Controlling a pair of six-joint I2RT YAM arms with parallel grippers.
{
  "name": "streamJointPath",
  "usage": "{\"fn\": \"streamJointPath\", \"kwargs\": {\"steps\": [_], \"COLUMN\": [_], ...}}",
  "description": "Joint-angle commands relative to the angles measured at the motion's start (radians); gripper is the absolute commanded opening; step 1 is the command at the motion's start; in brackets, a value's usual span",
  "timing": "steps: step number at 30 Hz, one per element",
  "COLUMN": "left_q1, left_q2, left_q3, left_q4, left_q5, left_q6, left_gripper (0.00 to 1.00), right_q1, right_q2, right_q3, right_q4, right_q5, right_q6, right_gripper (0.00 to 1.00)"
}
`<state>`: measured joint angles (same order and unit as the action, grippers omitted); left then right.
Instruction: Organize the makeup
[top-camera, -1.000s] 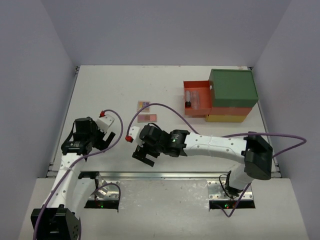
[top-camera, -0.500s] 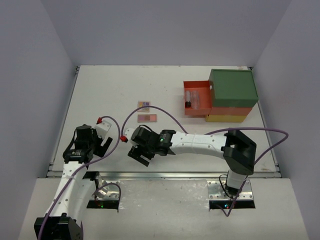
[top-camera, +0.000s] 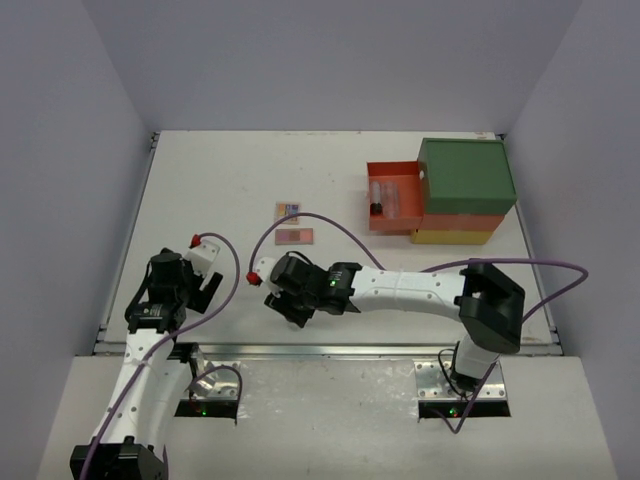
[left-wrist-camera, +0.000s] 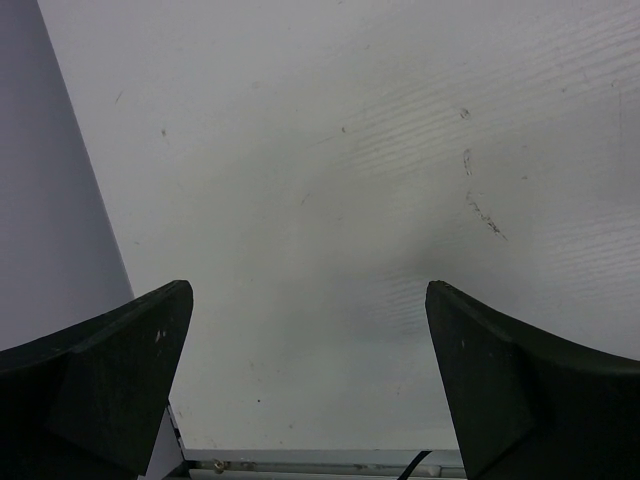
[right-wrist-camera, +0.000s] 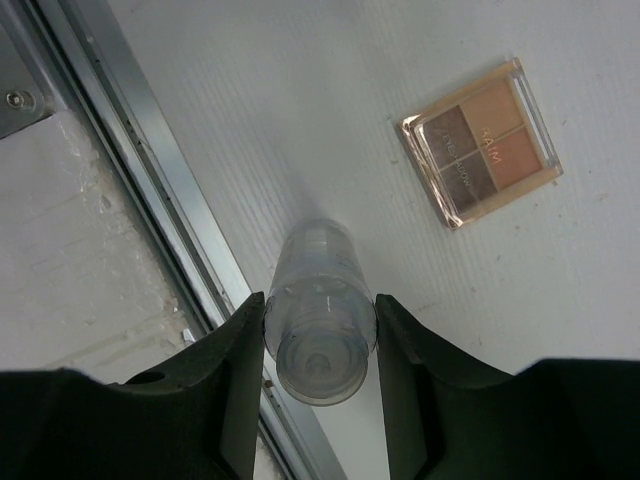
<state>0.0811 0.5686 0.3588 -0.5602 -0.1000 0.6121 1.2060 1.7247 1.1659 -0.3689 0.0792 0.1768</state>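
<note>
A clear round jar (right-wrist-camera: 318, 340) lies on the white table close to the metal rail at the near edge. My right gripper (right-wrist-camera: 320, 300) is shut on it, a jaw pressed against each side; in the top view the gripper (top-camera: 291, 301) hides the jar. A brown and orange square palette (right-wrist-camera: 480, 140) lies flat just beyond the jar. Two more palettes (top-camera: 288, 211) (top-camera: 295, 236) lie mid-table. My left gripper (left-wrist-camera: 310, 290) stands open over bare table at the near left (top-camera: 203, 288), holding nothing.
At the back right stands the green-topped box (top-camera: 465, 175), with its orange drawer (top-camera: 392, 222) pulled out to the left and a black-capped bottle (top-camera: 376, 196) inside it. A yellow drawer (top-camera: 452, 237) sits below. The metal rail (right-wrist-camera: 130, 190) runs along the near edge.
My right gripper's jaws have closed from wide open onto the clear jar. The left arm has drawn back a little toward the near left, still open.
</note>
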Motion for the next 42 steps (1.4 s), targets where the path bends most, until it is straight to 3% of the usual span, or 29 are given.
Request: {"fn": "streamJointPath", "kwargs": {"steps": [1, 5, 14, 19, 22, 25, 28, 30, 32, 35, 42], "left_q1": [0.009, 0.009, 0.009, 0.009, 0.009, 0.008, 0.008, 0.011, 0.009, 0.011, 0.008], "left_q2": [-0.022, -0.005, -0.023, 0.027, -0.029, 0.066, 0.114, 0.081, 0.031, 0.011, 0.039], "left_q3": [-0.009, -0.011, 0.008, 0.074, 0.048, 0.087, 0.11, 0.102, 0.086, 0.106, 0.105], "left_q4": [0.05, 0.069, 0.071, 0.066, 0.097, 0.057, 0.09, 0.118, 0.13, 0.133, 0.169], "left_q5": [-0.03, -0.031, 0.016, -0.023, -0.017, -0.015, -0.065, 0.0, 0.073, 0.095, 0.148], "left_q6": [-0.015, -0.037, -0.069, -0.119, -0.128, -0.086, -0.149, -0.163, -0.156, -0.155, -0.152], "left_gripper": [1.0, 1.0, 1.0, 1.0, 1.0, 1.0, 1.0, 1.0, 1.0, 1.0, 1.0], "right_q1": [-0.001, -0.001, -0.04, -0.108, -0.115, -0.137, -0.282, -0.367, -0.458, -0.541, -0.583], "right_q2": [-0.113, -0.192, -0.402, -0.526, -0.572, -0.617, -0.65, -0.637, -0.592, -0.537, -0.359], "right_q3": [-0.015, -0.051, -0.06, -0.24, -0.216, -0.236, -0.267, -0.252, -0.237, -0.23, -0.181], "right_q4": [0.061, 0.057, 0.123, 0.49, 0.474, 0.491, 0.538, 0.54, 0.609, 0.667, 0.791], "right_q5": [0.032, 0.132, 0.547, 0.496, 0.53, 0.545, 0.508, 0.491, 0.505, 0.473, 0.394], "right_q6": [0.013, 0.052, 0.117, 0.018, 0.013, -0.016, -0.042, -0.103, -0.297, -0.393, -0.797], "right_gripper": [0.0, 0.0, 0.0, 0.0, 0.0, 0.0, 0.0, 0.0, 0.0, 0.0, 0.0]}}
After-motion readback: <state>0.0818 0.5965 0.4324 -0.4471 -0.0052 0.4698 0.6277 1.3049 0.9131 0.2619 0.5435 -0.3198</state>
